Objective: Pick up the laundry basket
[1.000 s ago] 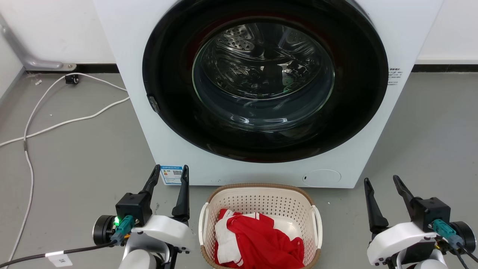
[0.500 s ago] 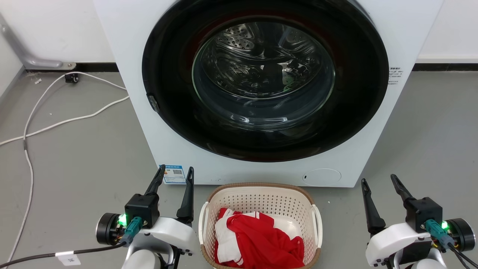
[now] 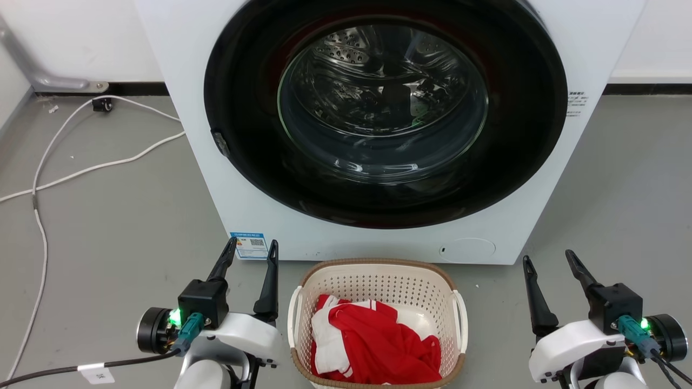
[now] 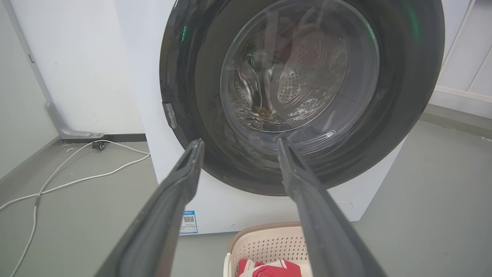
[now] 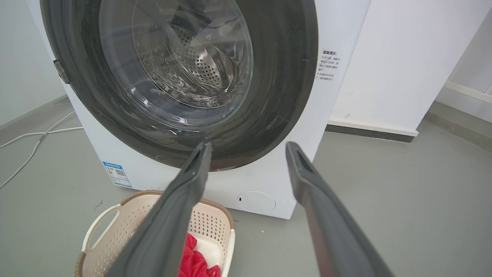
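Seeing 1 washing machine (image 3: 184, 81) at the back. 1 laundry basket (image 3: 373, 265) is sitting on the floor just in front of it, btwn my 2 claws. I'm holding left gripper (image 3: 253, 242) and right gripper (image 3: 547, 256) w/ fingers apart, gripping nothing. 1 red-white garment (image 3: 378, 346) is lying in the basket.

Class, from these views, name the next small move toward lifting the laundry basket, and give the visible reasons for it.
Probably swing the left gripper and right gripper inward to the white side handles. Both are open and empty, flanking the laundry basket on the floor without touching it; the right one stands farther off.
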Robot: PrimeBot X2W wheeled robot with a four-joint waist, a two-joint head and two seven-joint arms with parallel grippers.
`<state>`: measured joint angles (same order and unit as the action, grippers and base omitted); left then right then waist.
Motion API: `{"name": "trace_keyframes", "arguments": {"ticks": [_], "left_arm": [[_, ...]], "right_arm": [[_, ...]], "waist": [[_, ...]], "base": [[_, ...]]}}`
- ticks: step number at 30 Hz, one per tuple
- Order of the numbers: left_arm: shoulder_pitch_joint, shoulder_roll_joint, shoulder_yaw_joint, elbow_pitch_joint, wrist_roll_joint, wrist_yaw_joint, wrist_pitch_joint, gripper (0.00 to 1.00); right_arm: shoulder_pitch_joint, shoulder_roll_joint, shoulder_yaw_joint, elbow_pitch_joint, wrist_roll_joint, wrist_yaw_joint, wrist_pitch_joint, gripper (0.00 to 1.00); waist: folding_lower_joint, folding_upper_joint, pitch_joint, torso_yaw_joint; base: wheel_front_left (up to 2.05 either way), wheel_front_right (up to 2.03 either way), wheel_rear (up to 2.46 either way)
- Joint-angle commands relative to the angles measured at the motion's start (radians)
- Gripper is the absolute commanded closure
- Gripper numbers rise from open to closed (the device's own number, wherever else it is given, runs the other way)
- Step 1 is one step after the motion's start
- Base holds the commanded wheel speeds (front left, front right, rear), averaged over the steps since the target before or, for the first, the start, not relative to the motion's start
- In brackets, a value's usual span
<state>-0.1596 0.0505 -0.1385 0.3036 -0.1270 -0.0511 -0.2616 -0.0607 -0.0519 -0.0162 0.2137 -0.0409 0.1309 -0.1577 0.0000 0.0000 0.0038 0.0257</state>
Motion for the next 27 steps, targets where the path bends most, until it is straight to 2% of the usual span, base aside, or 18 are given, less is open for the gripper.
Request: {"name": "trace_keyframes", "arguments": {"ticks": [1, 7, 16, 27], "left_arm": [[-0.016, -0.001, 0.004, 0.0, 0.003, 0.006, -0.005, 0.0], [-0.052, -0.001, 0.01, 0.022, -0.01, 0.008, -0.004, 0.0], [-0.166, -0.001, 0.004, 0.125, -0.038, 0.002, -0.004, 0.0], [-0.365, 0.013, 0.004, 0.361, -0.048, -0.019, -0.002, 0.0]], "right_arm": [[-0.015, 0.003, -0.001, -0.001, 0.01, 0.0, 0.005, 0.0], [-0.058, 0.003, 0.011, 0.032, 0.038, 0.0, 0.025, 0.0], [-0.171, 0.002, 0.042, 0.122, 0.064, 0.0, 0.035, 0.0], [-0.368, 0.002, 0.066, 0.304, 0.105, 0.0, 0.036, 0.0]], "waist": [[0.0, 0.0, 0.015, -0.002], [0.0, 0.0, 0.108, -0.011], [0.0, 0.0, 0.313, -0.017], [0.0, 0.0, 0.54, -0.034]], "base": [[0.0, 0.0, 0.0], [0.0, 0.0, 0.0], [0.0, 0.0, 0.0], [0.0, 0.0, 0.0]]}}
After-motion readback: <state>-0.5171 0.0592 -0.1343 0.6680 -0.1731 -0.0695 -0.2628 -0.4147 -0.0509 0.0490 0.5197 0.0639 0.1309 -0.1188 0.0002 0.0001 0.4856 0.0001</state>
